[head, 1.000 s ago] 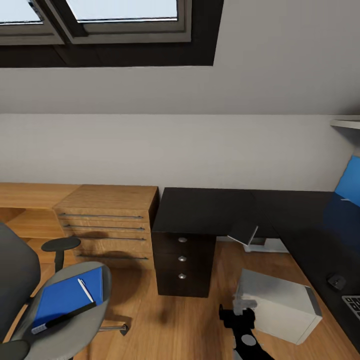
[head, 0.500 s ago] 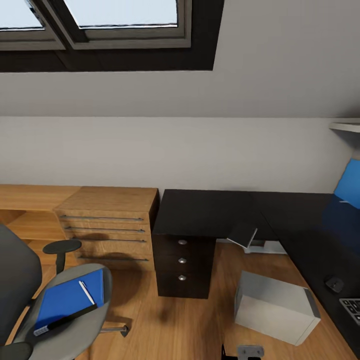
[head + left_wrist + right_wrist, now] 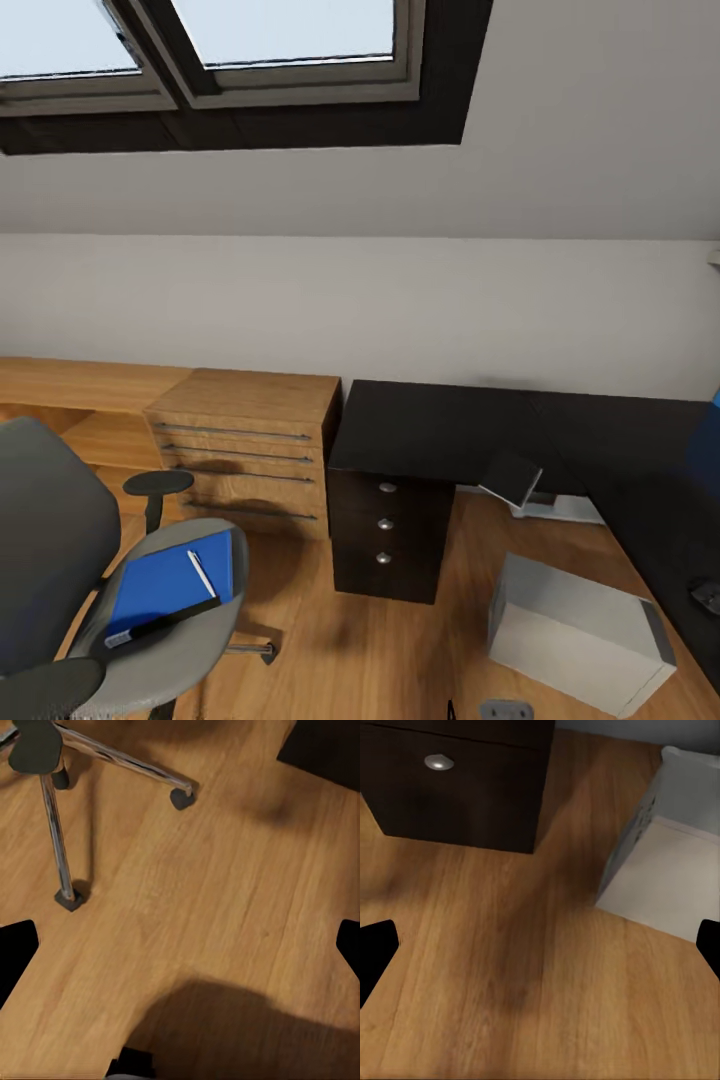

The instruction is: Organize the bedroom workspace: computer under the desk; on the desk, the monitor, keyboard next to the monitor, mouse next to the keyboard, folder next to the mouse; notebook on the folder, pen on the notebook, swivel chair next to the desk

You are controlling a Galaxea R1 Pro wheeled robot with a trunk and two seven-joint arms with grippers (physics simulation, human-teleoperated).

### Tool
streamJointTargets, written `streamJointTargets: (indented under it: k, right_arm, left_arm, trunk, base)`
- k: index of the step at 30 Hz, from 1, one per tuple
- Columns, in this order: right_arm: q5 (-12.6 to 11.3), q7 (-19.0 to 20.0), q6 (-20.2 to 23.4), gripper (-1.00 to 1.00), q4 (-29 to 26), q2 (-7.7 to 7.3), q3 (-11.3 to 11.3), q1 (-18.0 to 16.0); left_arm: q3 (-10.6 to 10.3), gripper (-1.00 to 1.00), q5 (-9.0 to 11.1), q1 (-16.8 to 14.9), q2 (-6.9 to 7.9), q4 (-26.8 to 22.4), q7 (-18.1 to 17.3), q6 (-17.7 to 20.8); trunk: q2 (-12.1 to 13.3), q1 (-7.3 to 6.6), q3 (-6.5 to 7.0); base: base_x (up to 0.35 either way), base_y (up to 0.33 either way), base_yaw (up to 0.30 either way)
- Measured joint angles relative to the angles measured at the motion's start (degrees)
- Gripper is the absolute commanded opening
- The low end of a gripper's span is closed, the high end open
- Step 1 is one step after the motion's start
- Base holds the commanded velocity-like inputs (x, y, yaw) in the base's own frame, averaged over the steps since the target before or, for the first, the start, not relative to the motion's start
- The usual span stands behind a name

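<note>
Nearest, both grippers open and empty, then blue folder (image 3: 165, 593) with pen (image 3: 201, 573) lying on swivel chair (image 3: 150, 640) seat, awaiting transfer, computer (image 3: 575, 633) on floor beside, not under, black desk (image 3: 440, 432) beyond.

No lettering, label, brand mark or number can be read anywhere in these views. The flat bright blue folder (image 3: 170, 592) on the grey padded swivel chair (image 3: 160, 640) has a plain cover, and a pale patch at the end of its black spine edge is too small to make out. The light grey box-shaped computer case (image 3: 585, 635) and the black drawer fronts with round silver knobs (image 3: 387, 523) show plain faces.
</note>
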Motion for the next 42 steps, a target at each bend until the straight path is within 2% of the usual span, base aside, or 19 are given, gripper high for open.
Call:
streamJointTargets:
  k: [42]
  right_arm:
    - [-0.21, -0.51, -0.41, 1.0, 0.44, -0.13, 0.0, 0.0]
  left_arm:
    - [-0.16, 1.0, -0.22, 0.02, 0.0, -0.02, -0.04, 0.74]
  trunk:
    - [0.0, 0.0, -0.64]
  base:
    - [0.0, 0.0, 0.272]
